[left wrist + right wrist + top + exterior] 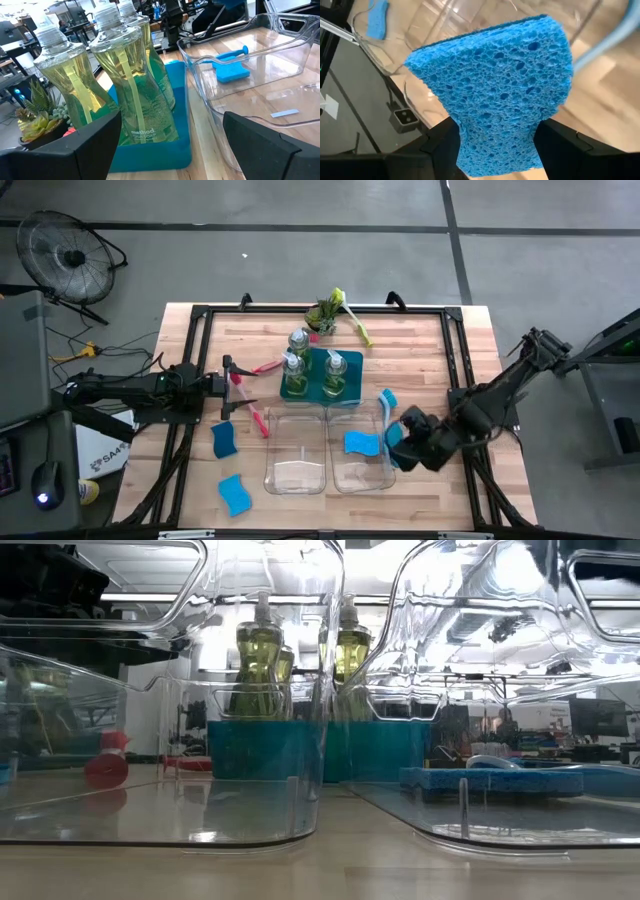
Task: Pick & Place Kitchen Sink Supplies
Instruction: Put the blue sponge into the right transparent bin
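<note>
Placed relative to the shallow teal plastic tray (322, 392) near the table's middle, left to right.

Far left of tray: left gripper (238, 388), dark fingers (70, 150) spread wide, empty, aimed toward the tray. Just beside those fingertips, between gripper and tray: thin red-pink long-handled dish brush (266, 367), long axis roughly across the table, pointing toward the tray; a second red-pink brush (256, 418), long axis slanting from the fingertips toward the table's front edge. Left and forward of tray: two palm-sized blue sponges, one (223, 439) near the gripper, long axis front to back, the other (235, 494) nearer the front edge, tilted.

On and at the tray: three small clear pump bottles of yellow-green soap (132, 90), all upright, pumps pointing up. Just behind tray: small green potted plant (322, 315); beside it, yellow-green dish brush (352, 317), long axis diagonal, head toward the plant.

Directly in front of tray: two clear plastic bins side by side, left bin (295, 450) and right bin (357, 448). Inside the right bin: blue sponge (362, 444) lying flat. Along that bin's right wall: blue long-handled dish brush (387, 425), long axis front to back.

Right and forward of tray, just beside the right bin: right gripper (402, 448), fingers (445, 145) pinching a porous blue sponge (495, 95) by one end, free end pointing away from the wrist.
</note>
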You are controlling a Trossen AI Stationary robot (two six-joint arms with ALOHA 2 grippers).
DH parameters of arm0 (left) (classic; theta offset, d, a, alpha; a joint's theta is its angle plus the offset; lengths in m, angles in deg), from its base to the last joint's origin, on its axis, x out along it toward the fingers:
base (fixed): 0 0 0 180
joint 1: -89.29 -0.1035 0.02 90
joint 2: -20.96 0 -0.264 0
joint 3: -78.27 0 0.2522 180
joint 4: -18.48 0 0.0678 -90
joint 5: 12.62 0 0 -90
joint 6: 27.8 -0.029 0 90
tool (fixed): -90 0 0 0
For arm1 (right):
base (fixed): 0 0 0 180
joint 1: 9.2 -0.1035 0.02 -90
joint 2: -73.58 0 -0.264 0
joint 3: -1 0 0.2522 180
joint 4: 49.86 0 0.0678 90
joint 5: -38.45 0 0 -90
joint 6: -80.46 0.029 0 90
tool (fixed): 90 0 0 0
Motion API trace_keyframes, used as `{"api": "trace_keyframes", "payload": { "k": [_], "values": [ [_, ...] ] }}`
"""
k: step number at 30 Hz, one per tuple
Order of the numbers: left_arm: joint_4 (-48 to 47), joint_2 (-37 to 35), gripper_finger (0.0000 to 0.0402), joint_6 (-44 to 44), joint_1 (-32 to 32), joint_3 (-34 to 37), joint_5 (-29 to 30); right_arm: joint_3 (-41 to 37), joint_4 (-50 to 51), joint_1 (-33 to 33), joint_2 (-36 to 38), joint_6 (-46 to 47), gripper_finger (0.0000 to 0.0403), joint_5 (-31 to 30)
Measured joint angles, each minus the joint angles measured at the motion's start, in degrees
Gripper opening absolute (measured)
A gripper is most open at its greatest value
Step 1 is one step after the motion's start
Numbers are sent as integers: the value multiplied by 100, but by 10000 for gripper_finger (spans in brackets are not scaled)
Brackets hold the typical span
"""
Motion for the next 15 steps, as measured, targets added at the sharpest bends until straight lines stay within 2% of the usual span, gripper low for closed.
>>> {"api": "trace_keyframes", "payload": {
  "k": [9,15],
  "values": [
    [0,0,344,0,-1,0,0,2,-555,1143,20,-1822,224,857],
    [-2,0,344,0,-1,0,0,11,-912,1717,20,-2694,224,1449]
  ]
}}
